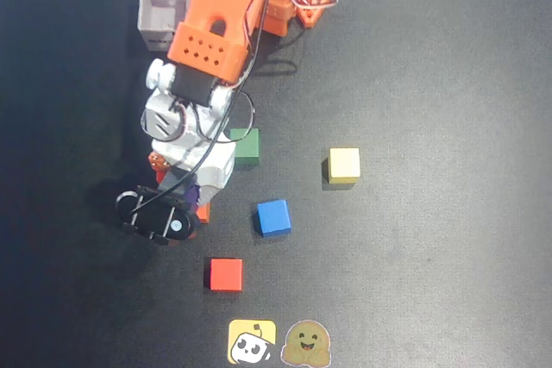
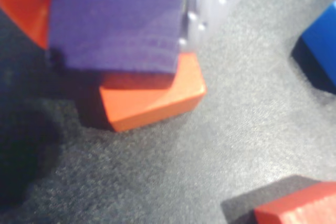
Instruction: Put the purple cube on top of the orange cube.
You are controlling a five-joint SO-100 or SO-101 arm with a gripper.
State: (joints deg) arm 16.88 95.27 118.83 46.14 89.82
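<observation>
Under arm in overhead view, gripper [image 1: 191,200] hid both cubes. Wrist view, left to right: fingers clamped on purple cube [image 2: 118,22], held over orange cube [image 2: 152,95], likely for stacking. Touching or not, could not tell. Purple looked like wood with faint lines. Orange smooth, bright. Blue cube [image 2: 321,40] right, apart. Mat [image 2: 236,140] dark, grainy.

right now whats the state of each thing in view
purple cube: held in the gripper, over the orange cube, contact unclear
orange cube: on the mat, partly covered
blue cube: loose on the mat
red cube: loose on the mat
green cube: beside the arm
yellow cube: standing alone
grey bin: upright
</observation>
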